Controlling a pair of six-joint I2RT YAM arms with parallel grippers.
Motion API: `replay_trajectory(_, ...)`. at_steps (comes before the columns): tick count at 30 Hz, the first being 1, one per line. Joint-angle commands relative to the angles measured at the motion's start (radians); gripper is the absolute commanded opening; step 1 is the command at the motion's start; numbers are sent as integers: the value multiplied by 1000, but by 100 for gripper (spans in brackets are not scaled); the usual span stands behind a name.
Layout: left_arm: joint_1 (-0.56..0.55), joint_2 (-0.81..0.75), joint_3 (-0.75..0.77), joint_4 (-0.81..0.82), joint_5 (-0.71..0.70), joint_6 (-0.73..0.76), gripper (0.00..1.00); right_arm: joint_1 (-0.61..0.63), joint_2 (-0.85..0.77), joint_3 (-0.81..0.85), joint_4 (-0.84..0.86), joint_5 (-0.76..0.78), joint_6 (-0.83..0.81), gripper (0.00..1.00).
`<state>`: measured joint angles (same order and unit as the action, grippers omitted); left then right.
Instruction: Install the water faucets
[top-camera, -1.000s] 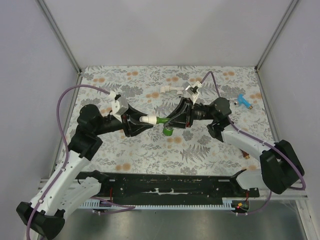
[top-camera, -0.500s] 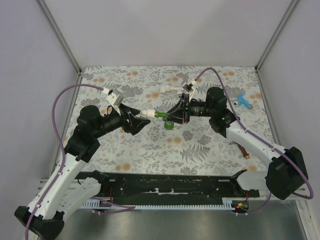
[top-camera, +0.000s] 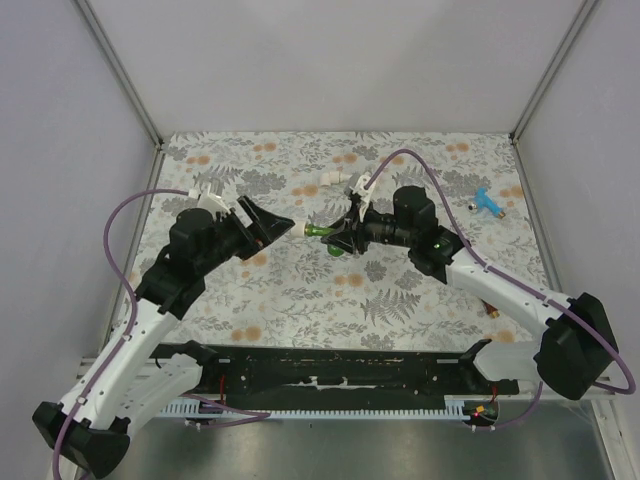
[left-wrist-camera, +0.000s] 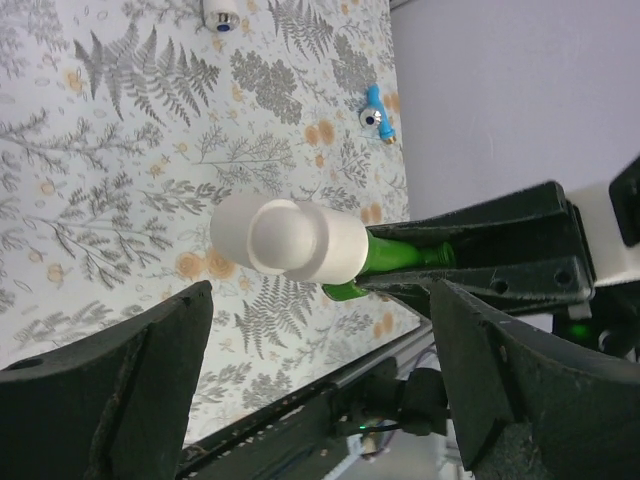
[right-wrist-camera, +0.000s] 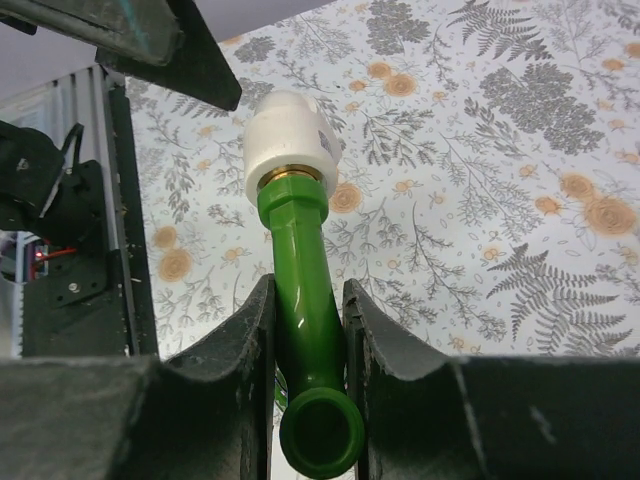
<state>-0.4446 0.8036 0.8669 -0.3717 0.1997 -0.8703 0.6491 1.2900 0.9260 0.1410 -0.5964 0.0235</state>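
The green faucet (right-wrist-camera: 300, 290) is glossy smooth plastic; the white fitting (right-wrist-camera: 288, 135) on it looks matt, with a brassy metal collar (right-wrist-camera: 291, 176).

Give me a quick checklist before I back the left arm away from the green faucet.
1. Right gripper shut on the green faucet: ok.
2. White fitting sits on the faucet's threaded end: ok. How tight it is: cannot tell.
3. Left gripper open, with a gap to the fitting on both sides: ok.
4. Faucet and fitting held above the table, not resting on it: ok.
5. Blue faucet lies apart from both arms: ok.
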Motion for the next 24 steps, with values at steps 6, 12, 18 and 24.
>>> replay_trajectory(6,3,28,-80,76,-72,-305,92,95,20,-3,54,171,-192,0)
replay_trajectory(12,3,63,-111,92,-65,-318,90,184,40,-10,46,274,-287,0)
replay_trajectory(18,1,80,-183,122,-74,-355,87,257,42,-23,54,380,-359,0)
replay_trajectory(24,4,63,-275,244,-66,-446,78,302,51,-19,34,408,-398,0)
